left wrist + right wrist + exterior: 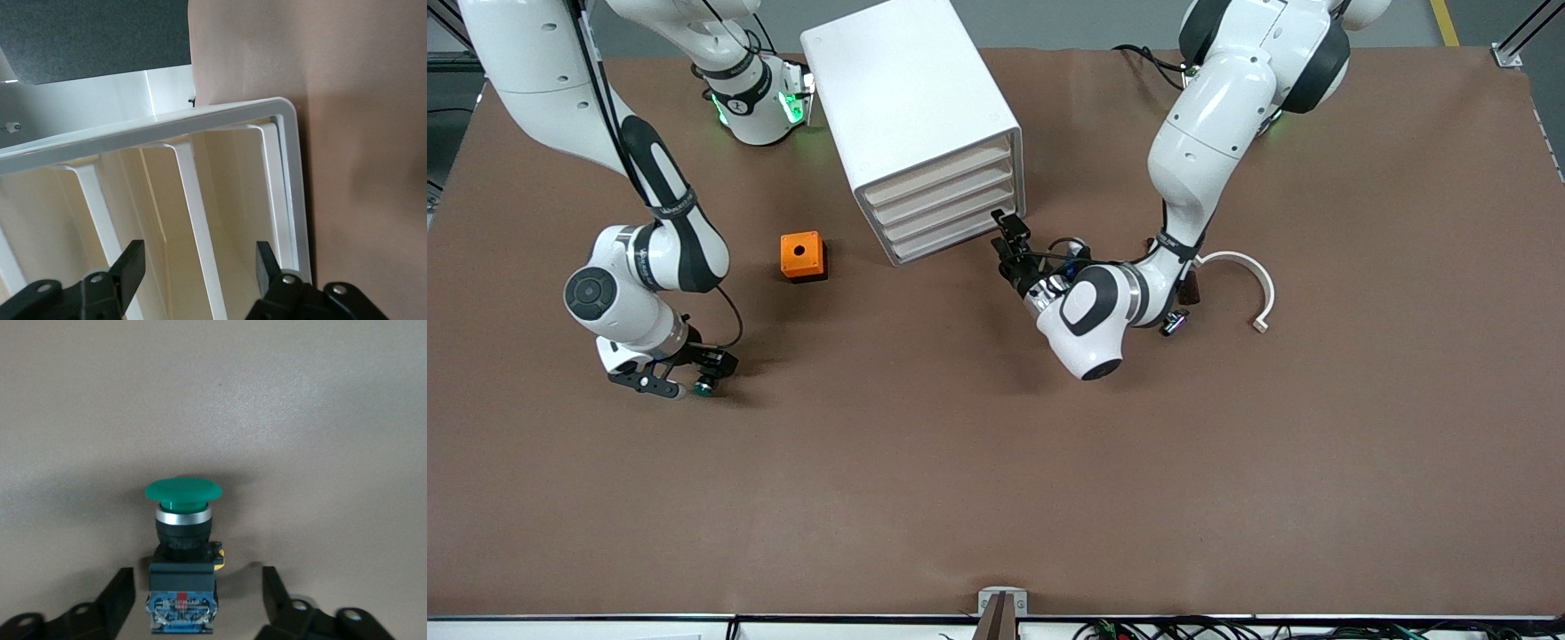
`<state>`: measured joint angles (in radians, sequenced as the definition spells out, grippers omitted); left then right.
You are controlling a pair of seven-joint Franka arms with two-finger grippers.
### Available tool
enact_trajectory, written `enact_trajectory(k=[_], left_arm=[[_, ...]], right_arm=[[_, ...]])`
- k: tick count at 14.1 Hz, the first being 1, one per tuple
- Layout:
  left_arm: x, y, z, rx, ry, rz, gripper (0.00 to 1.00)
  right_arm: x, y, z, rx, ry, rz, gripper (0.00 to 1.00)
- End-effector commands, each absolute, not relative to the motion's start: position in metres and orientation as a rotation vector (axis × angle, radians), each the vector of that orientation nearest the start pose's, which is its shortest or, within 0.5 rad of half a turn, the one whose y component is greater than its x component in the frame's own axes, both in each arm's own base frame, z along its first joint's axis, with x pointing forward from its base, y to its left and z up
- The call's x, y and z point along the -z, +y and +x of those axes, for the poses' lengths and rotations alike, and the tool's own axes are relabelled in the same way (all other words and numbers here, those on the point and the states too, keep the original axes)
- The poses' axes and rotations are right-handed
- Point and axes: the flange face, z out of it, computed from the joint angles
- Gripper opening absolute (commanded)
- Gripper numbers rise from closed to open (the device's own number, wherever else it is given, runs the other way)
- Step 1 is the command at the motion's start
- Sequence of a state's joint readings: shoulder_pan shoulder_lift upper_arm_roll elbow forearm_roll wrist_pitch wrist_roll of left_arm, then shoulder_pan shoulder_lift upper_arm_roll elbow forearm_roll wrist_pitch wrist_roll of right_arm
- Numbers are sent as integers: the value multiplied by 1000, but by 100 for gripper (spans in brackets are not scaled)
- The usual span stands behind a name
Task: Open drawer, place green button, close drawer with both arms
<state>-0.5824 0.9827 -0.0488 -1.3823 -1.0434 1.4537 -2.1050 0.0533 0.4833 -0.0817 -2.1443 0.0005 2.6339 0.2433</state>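
Observation:
The white cabinet (911, 98) stands between the arms' bases, and all its drawers look shut. The drawer (951, 238) is the second from the bottom. My left gripper (1007, 233) is open, right in front of that drawer's end toward the left arm. In the left wrist view its fingers (133, 267) straddle the cream fronts, with the lowest drawer (240, 200) beside the cabinet rim. The button (705, 388), with a green cap, lies on the table toward the right arm's end. My right gripper (680, 388) is open. In the right wrist view its fingers (123, 593) flank the button (181, 540) without touching it.
An orange box with a hole (802, 255) sits on the table beside the cabinet, toward the right arm's end. A white curved piece (1249, 280) lies toward the left arm's end. A small dark part (1174, 322) lies by the left arm's wrist.

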Motion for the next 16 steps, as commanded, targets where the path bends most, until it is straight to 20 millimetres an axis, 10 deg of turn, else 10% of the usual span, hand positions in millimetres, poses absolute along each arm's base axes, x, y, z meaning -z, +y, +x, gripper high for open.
enact_trajectory(k=[1,6,9,16], left_arm=[[-124,-475,452,-1486,-1679,-1202,73],[-112,-490,416,-1445,-1602,-1195,72],[-113,-498,401,-1435,-1543,-1199,52],[-113,-497,402,-1433,-1542,-1204,13]], right_arm=[[-174,-14,565,5,429,-3141,0],[-206,2,570,-108,482,-3083,0],[-244,12,573,-83,505,-3066,0],[-420,31,562,-38,480,-3027,0]])
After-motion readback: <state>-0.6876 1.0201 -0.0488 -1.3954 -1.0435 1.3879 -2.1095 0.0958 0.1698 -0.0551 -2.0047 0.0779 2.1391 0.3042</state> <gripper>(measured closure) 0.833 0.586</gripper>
